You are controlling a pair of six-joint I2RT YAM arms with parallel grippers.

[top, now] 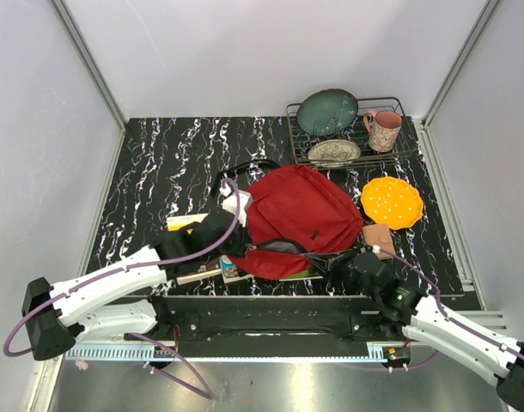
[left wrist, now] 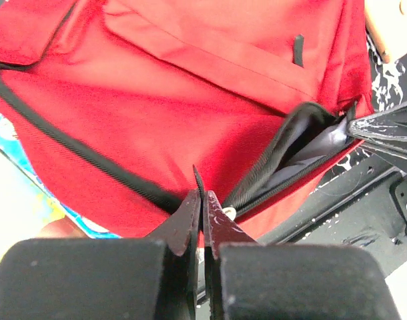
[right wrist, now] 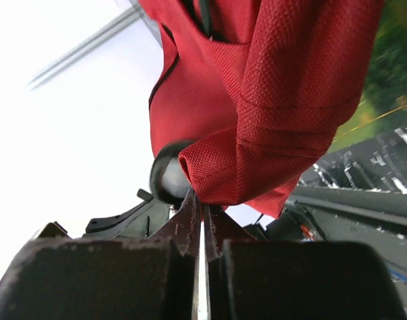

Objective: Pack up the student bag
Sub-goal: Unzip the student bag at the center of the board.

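Observation:
The student bag [top: 298, 213], a large red backpack, lies in the middle of the marbled table with its black straps toward the back. In the left wrist view the student bag [left wrist: 157, 87] fills the frame, and its zip opening [left wrist: 303, 150] gapes to show grey lining. My left gripper [left wrist: 202, 193] is shut on a thin black zip pull at the bag's near left edge, where the left gripper [top: 230, 243] shows from above. My right gripper [right wrist: 203, 205] is shut on a fold of the red fabric [right wrist: 257, 147] at the near right corner, seen from above as the right gripper [top: 338, 260].
A wire dish rack [top: 398, 107] at the back right holds a teal plate [top: 327, 112], a patterned plate [top: 334, 152] and a pink mug [top: 383, 129]. An orange plate [top: 392, 202] and a brown flat item [top: 378, 238] lie right of the bag. Books [top: 198, 275] lie beneath its left side.

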